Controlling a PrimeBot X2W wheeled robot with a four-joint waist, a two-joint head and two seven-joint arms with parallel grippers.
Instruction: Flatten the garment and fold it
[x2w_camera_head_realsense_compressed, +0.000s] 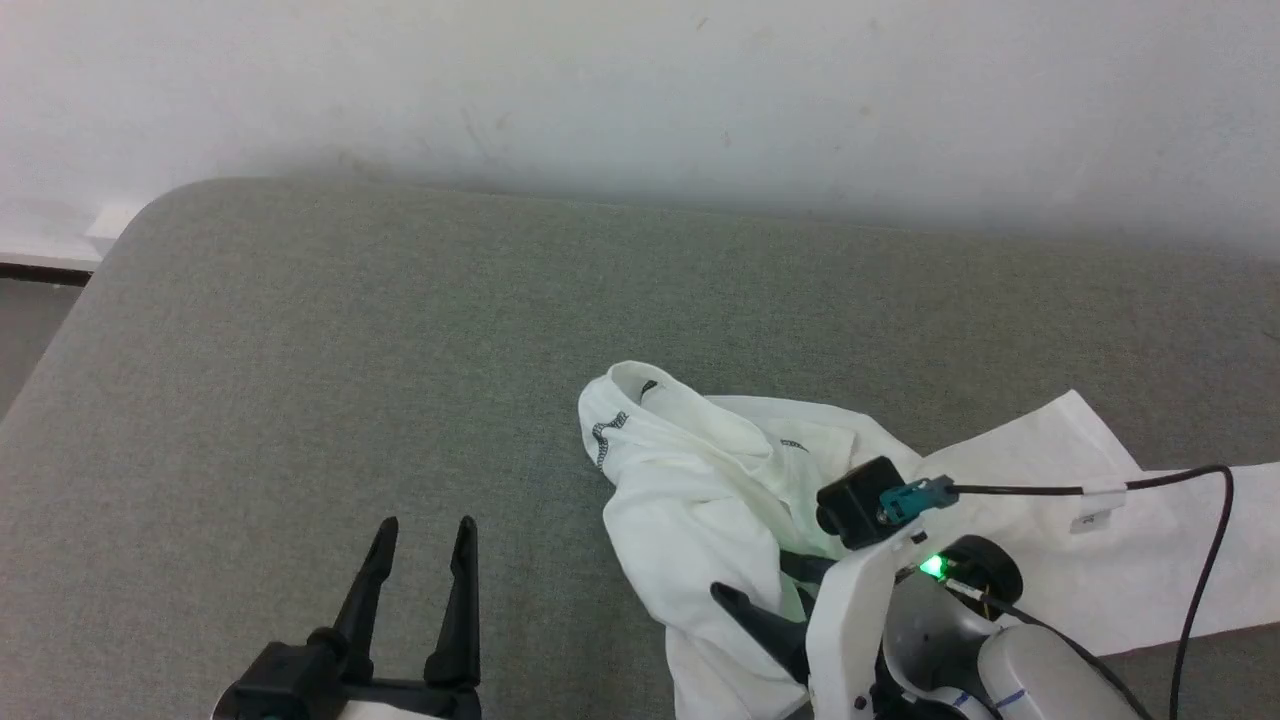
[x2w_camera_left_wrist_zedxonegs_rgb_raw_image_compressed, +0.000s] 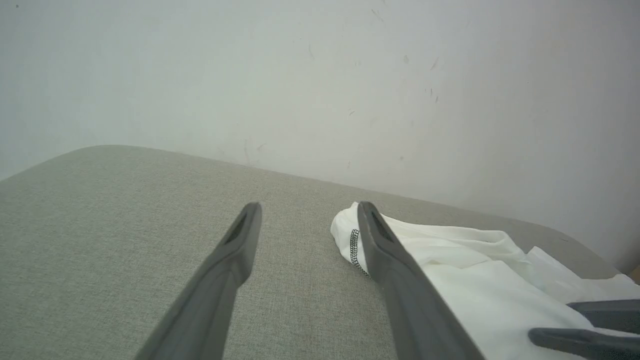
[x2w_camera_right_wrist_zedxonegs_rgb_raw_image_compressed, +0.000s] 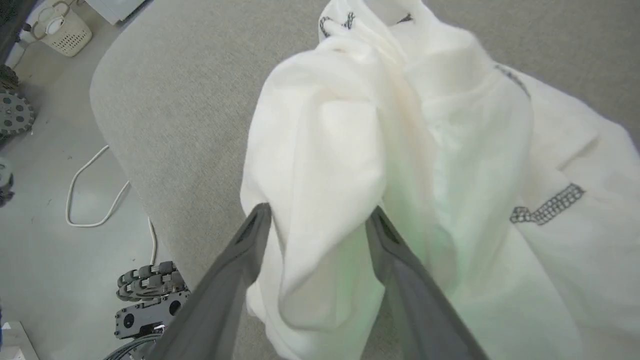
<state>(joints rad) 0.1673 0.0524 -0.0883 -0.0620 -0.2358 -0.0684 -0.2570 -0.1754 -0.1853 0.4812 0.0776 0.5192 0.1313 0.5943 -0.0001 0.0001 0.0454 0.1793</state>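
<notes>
Right gripper (x2w_camera_right_wrist_zedxonegs_rgb_raw_image_compressed: 317, 215): fingers spread wide, straddling a raised fold of the garment (x2w_camera_head_realsense_compressed: 700, 470). The cloth sits between them and brushes both fingers, and it is not pinched. In the head view this gripper is at the lower right, mostly behind its white wrist, with one dark finger (x2w_camera_head_realsense_compressed: 745, 612) lying on the cloth. A green light (x2w_camera_head_realsense_compressed: 932, 567) glows on the wrist and a black cable (x2w_camera_head_realsense_compressed: 1050, 489) runs off to the right.

Left gripper (x2w_camera_head_realsense_compressed: 427, 522): fingers wide, nothing between them, at the lower left over bare grey fabric surface (x2w_camera_head_realsense_compressed: 300, 400). It is well apart from the shirt's near edge.

The garment is a white thin shirt, crumpled in a heap right of centre on the grey surface. One flat part stretches off to the right edge. Dark zigzag stitching (x2w_camera_head_realsense_compressed: 602, 440) runs along the leftmost seam, beside a rounded opening at the heap's far end. More stitching shows in the right wrist view.

A white wall (x2w_camera_head_realsense_compressed: 640, 80) runs behind the surface. In the right wrist view, the pale floor beyond the surface's rounded corner holds a white cord (x2w_camera_right_wrist_zedxonegs_rgb_raw_image_compressed: 90, 200), a white slotted basket (x2w_camera_right_wrist_zedxonegs_rgb_raw_image_compressed: 62, 30) and a dark ribbed machine part (x2w_camera_right_wrist_zedxonegs_rgb_raw_image_compressed: 150, 282).
</notes>
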